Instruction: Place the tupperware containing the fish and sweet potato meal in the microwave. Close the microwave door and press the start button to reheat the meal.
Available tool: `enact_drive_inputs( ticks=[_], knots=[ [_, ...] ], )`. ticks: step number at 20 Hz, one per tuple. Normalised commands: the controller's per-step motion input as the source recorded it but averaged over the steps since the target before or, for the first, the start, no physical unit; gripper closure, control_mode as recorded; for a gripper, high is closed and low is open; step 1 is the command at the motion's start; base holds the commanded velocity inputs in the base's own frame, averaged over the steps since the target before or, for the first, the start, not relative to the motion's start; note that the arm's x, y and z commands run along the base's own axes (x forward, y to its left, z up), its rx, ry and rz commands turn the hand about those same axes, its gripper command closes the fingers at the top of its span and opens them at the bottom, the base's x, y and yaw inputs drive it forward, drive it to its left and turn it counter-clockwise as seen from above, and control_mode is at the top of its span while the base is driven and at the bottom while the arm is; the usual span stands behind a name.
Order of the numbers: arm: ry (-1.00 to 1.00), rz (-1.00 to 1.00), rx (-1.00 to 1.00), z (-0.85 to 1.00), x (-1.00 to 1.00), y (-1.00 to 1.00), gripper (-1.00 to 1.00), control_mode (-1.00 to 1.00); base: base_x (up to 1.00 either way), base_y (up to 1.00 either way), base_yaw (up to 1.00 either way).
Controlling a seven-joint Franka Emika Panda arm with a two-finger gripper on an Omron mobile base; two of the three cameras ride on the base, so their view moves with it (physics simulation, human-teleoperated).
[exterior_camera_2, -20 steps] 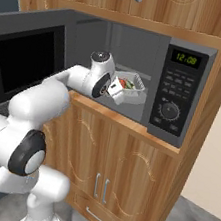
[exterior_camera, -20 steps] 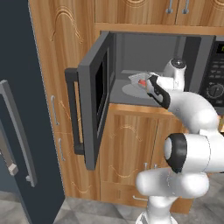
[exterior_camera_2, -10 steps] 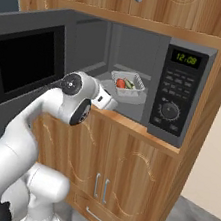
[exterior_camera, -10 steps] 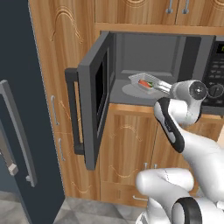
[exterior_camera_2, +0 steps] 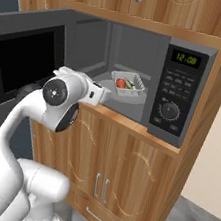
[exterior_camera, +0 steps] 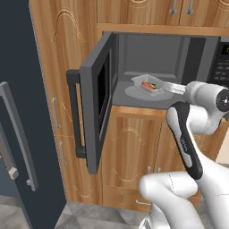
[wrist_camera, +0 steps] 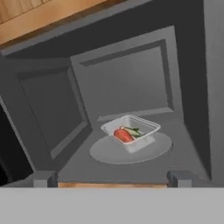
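Gaping wide, jaws released and empty, both fingertips at the cavity's front edge, apart from the tupperware. Tupperware sits on the turntable plate inside the microwave, red and green food in it. Microwave door hangs open to the left.

microwave door cropped at left

The microwave mouth stands unblocked; inside, the tupperware sits mid-turntable with bare floor around. The microwave door hangs open leftward, seemingly clear of the arm.
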Motion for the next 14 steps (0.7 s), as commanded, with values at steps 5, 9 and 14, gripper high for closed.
enact_drive_inputs(
  ticks=[5, 9, 14],
  knots=[
    [0.1, 0.13, -0.25, 0.52, -0.48, 0.27, -1.0, -1.0, 0.0, 0.0, 0.0],
    [0.26, 0.08, -0.28, 0.14, -0.65, 0.23, -1.0, -1.0, 0.0, 0.0, 0.0],
    [0.16, 0.05, -0.35, 0.15, -0.58, 0.39, -1.0, -1.0, 0.0, 0.0, 0.0]
  ],
)
